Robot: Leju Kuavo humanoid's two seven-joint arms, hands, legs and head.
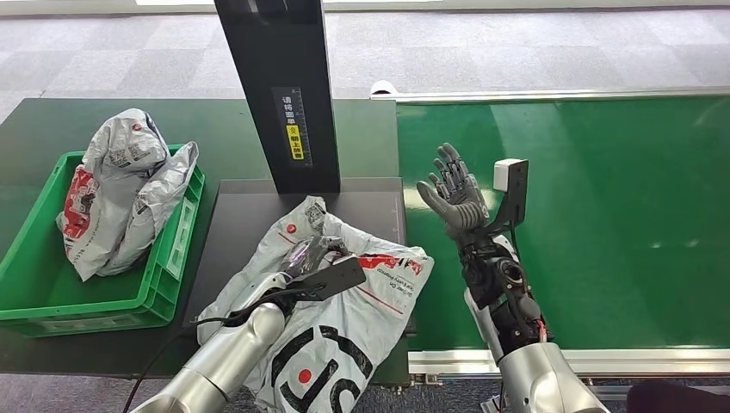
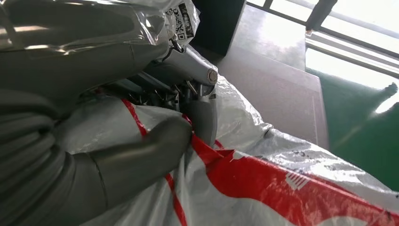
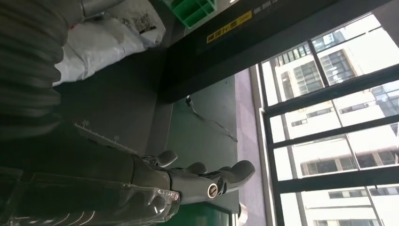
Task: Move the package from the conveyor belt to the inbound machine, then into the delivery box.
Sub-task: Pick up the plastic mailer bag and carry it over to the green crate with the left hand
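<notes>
Left hand (image 1: 317,256) fingers grasp the package (image 1: 344,318) — right hand (image 1: 454,196) raised, fingers released

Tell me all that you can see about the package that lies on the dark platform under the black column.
The package is a soft white plastic mailer bag, crinkled and shiny, with red stripes, large black letters, and a small printed label near its far end. It lies flat on the dark platform, its far end close to the black column, and its near end hangs over the platform's front edge. The left hand grips it near its far end, with the film bunched between the fingers. Nothing else touches it.
</notes>
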